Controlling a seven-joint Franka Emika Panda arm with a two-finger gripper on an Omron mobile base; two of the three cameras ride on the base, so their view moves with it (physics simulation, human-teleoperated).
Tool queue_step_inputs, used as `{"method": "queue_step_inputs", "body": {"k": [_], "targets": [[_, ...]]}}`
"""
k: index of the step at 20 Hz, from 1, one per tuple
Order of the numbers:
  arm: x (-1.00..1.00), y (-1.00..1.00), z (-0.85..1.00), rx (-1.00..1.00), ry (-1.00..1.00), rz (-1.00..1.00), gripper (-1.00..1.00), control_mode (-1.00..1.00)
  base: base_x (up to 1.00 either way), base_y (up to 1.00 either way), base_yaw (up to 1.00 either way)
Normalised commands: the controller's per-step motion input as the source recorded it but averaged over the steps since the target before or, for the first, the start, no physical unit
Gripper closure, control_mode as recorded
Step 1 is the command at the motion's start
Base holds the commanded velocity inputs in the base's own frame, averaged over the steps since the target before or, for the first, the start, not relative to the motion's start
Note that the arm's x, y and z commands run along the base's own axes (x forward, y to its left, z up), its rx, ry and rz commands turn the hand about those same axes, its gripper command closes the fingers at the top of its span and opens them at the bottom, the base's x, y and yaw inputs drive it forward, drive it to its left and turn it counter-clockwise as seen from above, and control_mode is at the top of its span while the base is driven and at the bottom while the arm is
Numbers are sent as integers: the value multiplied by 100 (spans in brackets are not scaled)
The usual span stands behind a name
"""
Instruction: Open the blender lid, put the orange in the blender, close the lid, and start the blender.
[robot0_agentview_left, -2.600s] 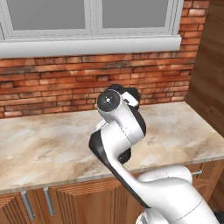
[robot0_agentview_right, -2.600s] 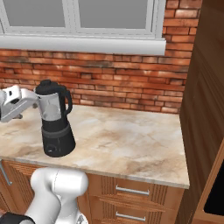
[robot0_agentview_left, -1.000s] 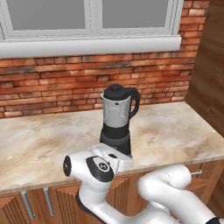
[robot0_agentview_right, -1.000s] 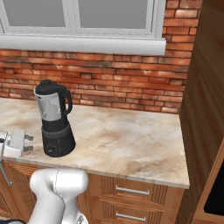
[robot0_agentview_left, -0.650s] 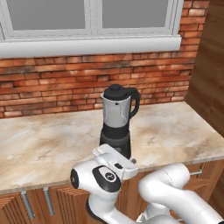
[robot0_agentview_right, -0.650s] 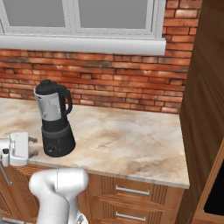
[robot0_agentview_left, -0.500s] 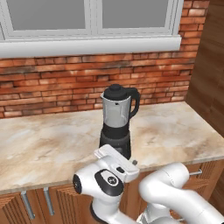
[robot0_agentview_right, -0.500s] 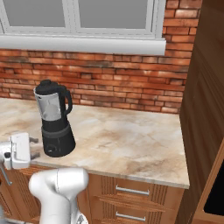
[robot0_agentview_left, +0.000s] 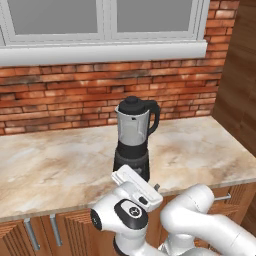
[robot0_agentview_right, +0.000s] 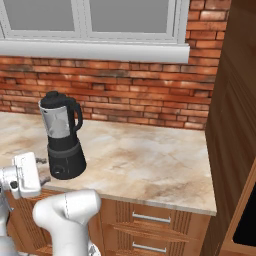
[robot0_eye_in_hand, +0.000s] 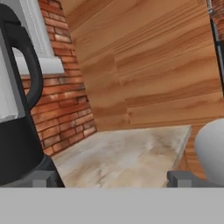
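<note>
Wall: red brick wall (robot0_agentview_left: 60, 95) behind everything, window sill (robot0_agentview_left: 100, 51) running along above it.

Cabinet: tall wood cabinet (robot0_agentview_right: 232, 115) closes off the right end of the counter.

Counter: marble counter (robot0_agentview_right: 150, 160), pretty roomy, drawers (robot0_agentview_right: 150, 220) underneath.

Blender: blender (robot0_agentview_left: 132, 140) stands upright near the front edge of the counter, black base, clear jar, handle sticking out toward 3 o'clock from where I'm standing.

Lid: blender lid (robot0_agentview_left: 133, 104) sits on top of the jar, so it's shut.

Pincer: gripper (robot0_agentview_right: 44, 170) hangs low at the counter's front edge, just beside the blender base. In the right base view it's at about 8 o'clock from the base, close but I can't honestly say it touches. Its fingers (robot0_eye_in_hand: 181, 178) are spread wide with nothing between them.

From the hand: the blender's black base and handle crowd the 9 o'clock side right next to one finger tip, bare counter in the gap.

Orange: can't spot it anywhere, so no idea where it is.
</note>
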Motion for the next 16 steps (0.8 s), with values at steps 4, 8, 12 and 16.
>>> {"method": "queue_step_inputs", "body": {"k": [4, 8, 12, 16], "targets": [[7, 0, 0, 0, -8, 0, -100, -100, 0, 0, 0], [14, 0, 0, 0, -4, 0, -100, -100, 0, 0, 0], [13, 0, -3, 0, -1, 0, -100, -100, 0, 0, 0], [16, 0, -6, 0, 0, 0, -100, -100, 0, 0, 0]]}}
